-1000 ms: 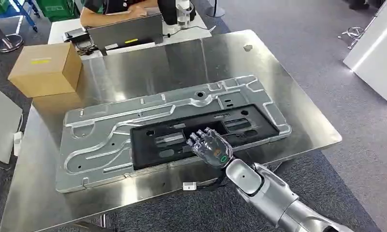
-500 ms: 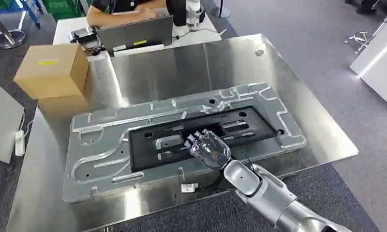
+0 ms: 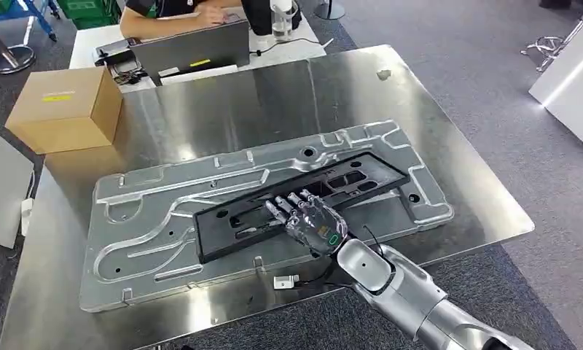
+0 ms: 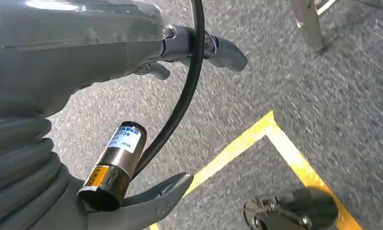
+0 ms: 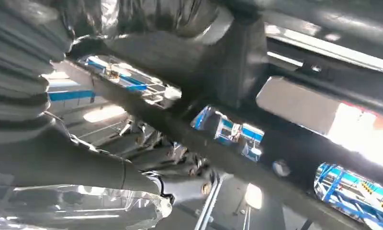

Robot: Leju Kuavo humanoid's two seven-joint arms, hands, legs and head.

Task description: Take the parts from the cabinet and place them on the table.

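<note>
Right hand point(image 3: 316, 222) grips the black part point(image 3: 303, 200), tilted over the metal plate point(image 3: 150, 219) on the desk point(image 3: 237, 102); setting down likely follows.

A shiny steel tabletop point(image 3: 274, 102) is seen from above, with grey carpet around it. A large ribbed metal plate point(image 3: 150, 226) is laid flat across its near half, and a brown cardboard box point(image 3: 64, 109) is stood at its far left corner. A small pale object point(image 3: 383, 74) is seen near the far right corner, and a small white connector point(image 3: 285, 281) with a dark cable is laid at the near edge, just beside the plate.
</note>
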